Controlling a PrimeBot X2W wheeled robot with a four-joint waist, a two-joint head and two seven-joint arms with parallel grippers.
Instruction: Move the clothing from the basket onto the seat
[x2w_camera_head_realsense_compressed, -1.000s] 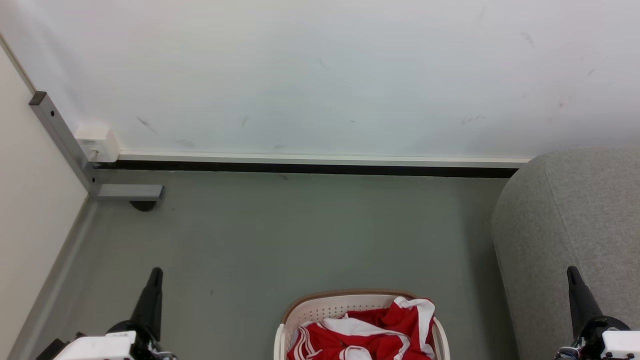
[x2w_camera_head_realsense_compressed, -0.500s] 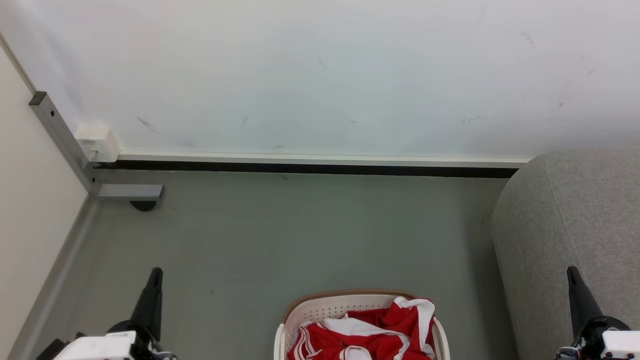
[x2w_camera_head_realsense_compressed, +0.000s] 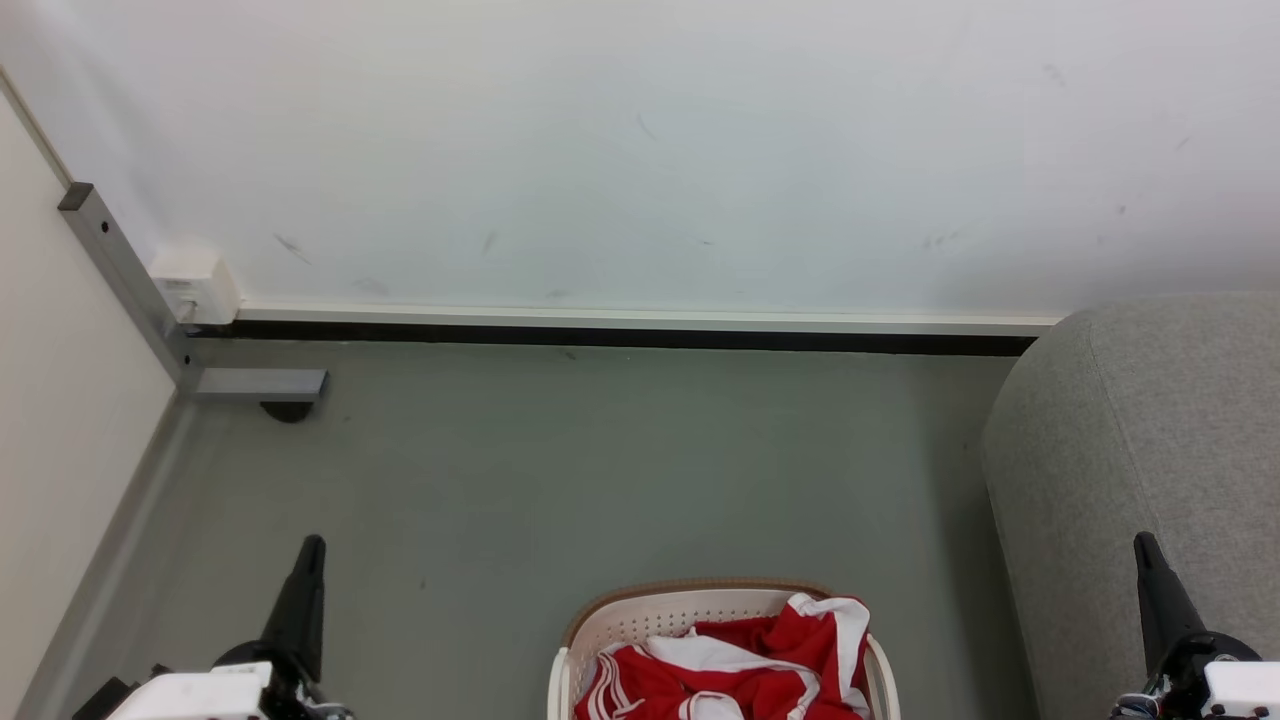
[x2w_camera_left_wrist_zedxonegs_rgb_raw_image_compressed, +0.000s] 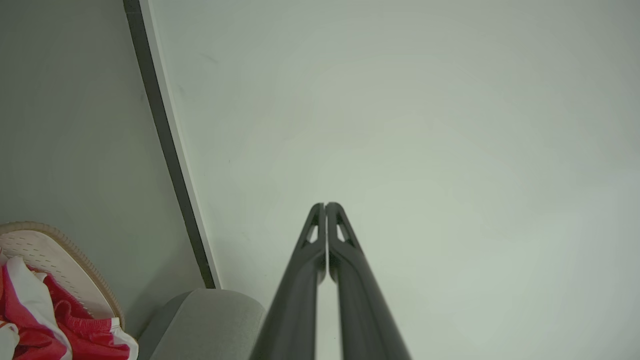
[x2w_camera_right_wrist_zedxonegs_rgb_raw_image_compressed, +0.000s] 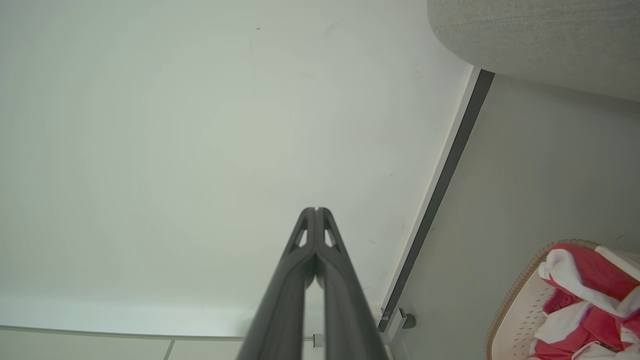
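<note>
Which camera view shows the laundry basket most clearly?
The head view: the basket sits bottom centre, back rim and both side walls visible, front cut off. Each wrist view catches a curved slice of rim in a bottom corner.

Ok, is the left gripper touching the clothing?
Apart. The head view shows the left gripper at lower left, with a stretch of floor between it and the basket holding the clothing.

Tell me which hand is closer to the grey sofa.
The right hand, seen against the grey sofa at the head view's lower right; the left hand is on the far side of the laundry basket, over the floor.
</note>
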